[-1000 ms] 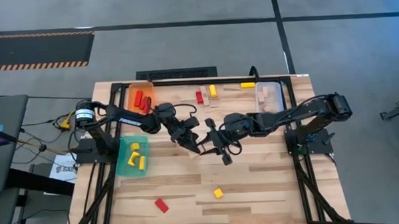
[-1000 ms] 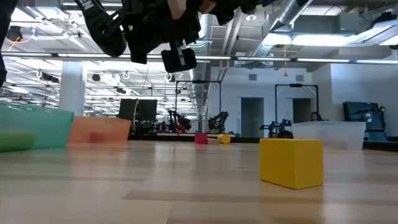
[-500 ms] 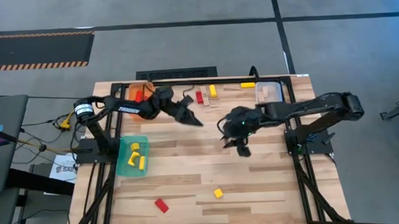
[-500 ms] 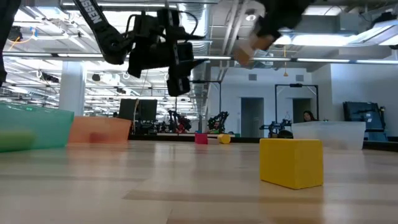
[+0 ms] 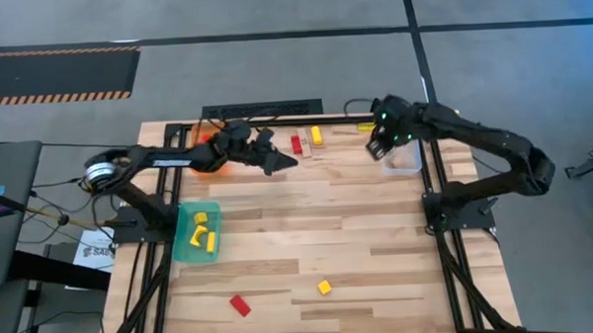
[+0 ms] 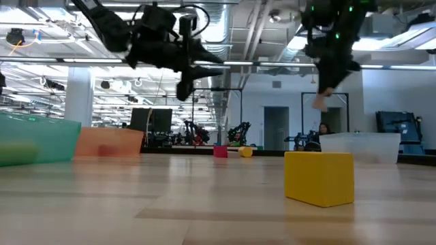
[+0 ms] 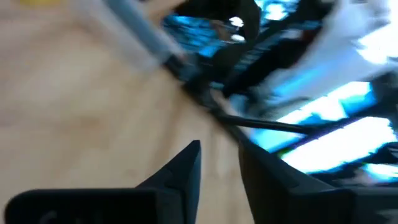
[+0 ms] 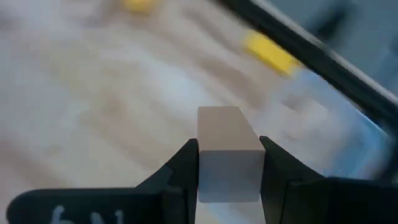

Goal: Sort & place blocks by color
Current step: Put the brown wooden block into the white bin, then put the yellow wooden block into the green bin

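At 1 o'clock on your tabletop (image 5: 358,234), over the clear bin (image 5: 405,155): right end effector (image 8: 228,163) clamped on a pale wood block (image 8: 227,138) | left end effector (image 7: 216,163) at 11 o'clock by the orange bin (image 5: 205,150), fingers nearly together, empty.

A yellow block (image 6: 319,177) sits nearest on the table (image 6: 170,204). Far behind it lie a red block (image 6: 220,151) and another yellow one (image 6: 246,152). Above it, the right gripper (image 6: 320,101) holds a pale block (image 6: 319,103) over the clear bin (image 6: 361,147).
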### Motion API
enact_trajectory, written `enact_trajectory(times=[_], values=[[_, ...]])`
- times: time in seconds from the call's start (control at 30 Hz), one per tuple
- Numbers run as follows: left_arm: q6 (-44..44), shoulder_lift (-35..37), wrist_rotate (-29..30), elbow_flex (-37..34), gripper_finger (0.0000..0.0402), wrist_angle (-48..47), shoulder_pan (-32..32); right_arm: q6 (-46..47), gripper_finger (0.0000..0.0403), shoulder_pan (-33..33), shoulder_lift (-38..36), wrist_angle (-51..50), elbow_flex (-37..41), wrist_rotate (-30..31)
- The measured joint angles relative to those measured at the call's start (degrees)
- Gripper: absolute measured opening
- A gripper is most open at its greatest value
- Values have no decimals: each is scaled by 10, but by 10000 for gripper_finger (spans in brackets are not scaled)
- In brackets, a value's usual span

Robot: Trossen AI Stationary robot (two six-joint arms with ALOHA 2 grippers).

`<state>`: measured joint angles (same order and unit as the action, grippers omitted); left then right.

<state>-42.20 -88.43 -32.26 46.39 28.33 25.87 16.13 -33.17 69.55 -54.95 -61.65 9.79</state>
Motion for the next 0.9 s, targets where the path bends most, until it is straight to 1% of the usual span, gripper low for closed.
enact_trajectory(times=[0.1, 0.17, 0.27, 0.33, 0.4, 0.57, 0.67, 0.77, 0.9], values=[[63, 54, 85, 0, 74, -110, 0, 25, 119, -62, 19, -33, 0, 23], [92, 84, 130, 0, 68, -155, 0, 21, 119, -92, 39, -42, 0, 33], [110, 117, 159, 0, 68, -193, 3, 19, 119, -128, 74, -55, 0, 56], [110, 132, 163, 0, 72, -206, 8, 15, 119, -149, 92, -65, 0, 60], [107, 144, 165, 0, 76, -208, 11, 14, 136, -165, 111, -68, 0, 61], [98, 153, 157, 0, 89, -224, 15, 14, 235, -194, 151, -89, 0, 54], [98, 155, 146, 0, 95, -245, 15, 10, 273, -202, 167, -101, 0, 53], [101, 154, 134, 0, 100, -276, 15, 5, 286, -195, 170, -96, 0, 54], [116, 154, 131, 0, 103, -323, 12, 12, 287, -182, 153, -74, 0, 54]])
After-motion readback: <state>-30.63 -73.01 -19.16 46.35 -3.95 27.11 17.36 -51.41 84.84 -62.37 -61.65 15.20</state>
